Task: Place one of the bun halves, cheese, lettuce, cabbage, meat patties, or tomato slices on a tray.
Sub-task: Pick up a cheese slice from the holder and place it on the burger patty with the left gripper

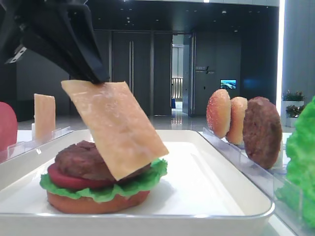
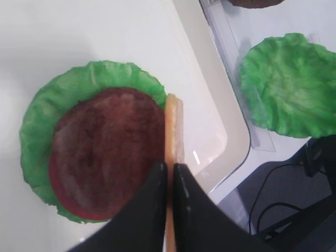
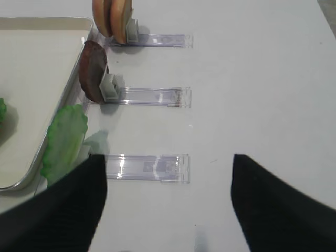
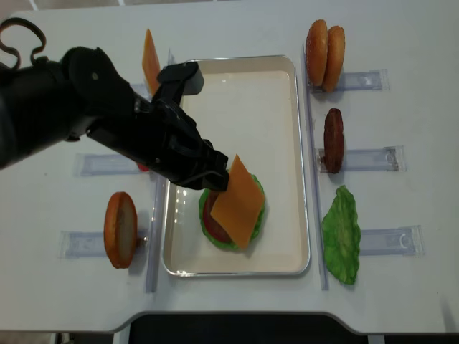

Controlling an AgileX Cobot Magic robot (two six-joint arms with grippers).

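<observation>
On tray (image 4: pixel 283 107): stacked bun, lettuce, tomato, patty

Left gripper (image 1: pixel 98 78) pinches tilted cheese (image 1: pixel 115 125) (corner touching patty (image 1: pixel 81 160)).

Matte black arm (image 4: pixel 79 115) with tapering black pincer (image 2: pixel 169 173) fingers.
</observation>
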